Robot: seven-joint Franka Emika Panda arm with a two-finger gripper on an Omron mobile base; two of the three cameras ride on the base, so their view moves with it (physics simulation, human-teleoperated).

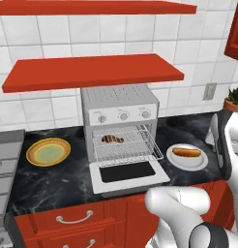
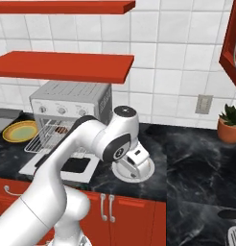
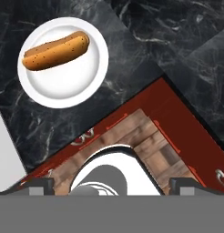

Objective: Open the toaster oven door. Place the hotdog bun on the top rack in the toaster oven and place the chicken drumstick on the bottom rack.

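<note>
Along the bottom of the hand view the gripper [image 3: 109, 182] shows two dark fingertips [image 3: 41, 185] set far apart at the left and right, so the jaws stand open and hold nothing. It looks down over the red cabinet front [image 3: 145, 136] and the counter edge. Higher in that frame, at upper left, the hotdog bun [image 3: 56, 50] lies on a white plate [image 3: 91, 77] on the black marble counter [image 3: 177, 45].

Low in the right base view, the white arm rises from lower left, bends at a dark-capped elbow near the centre, and turns its hand down over the white plate [image 2: 147, 168].

Further back, at the centre of the left base view, the toaster oven [image 1: 119, 99] stands against the tiled wall with the toaster oven door [image 1: 128, 174] folded down flat onto the counter. A wire rack [image 1: 126, 145] is pulled partway out, and the chicken drumstick [image 1: 112, 139] lies on it inside the cavity; which level this is I cannot tell. A yellow plate [image 1: 48, 151] sits left of the oven, the hotdog bun [image 1: 187, 152] on its plate to the right.
</note>
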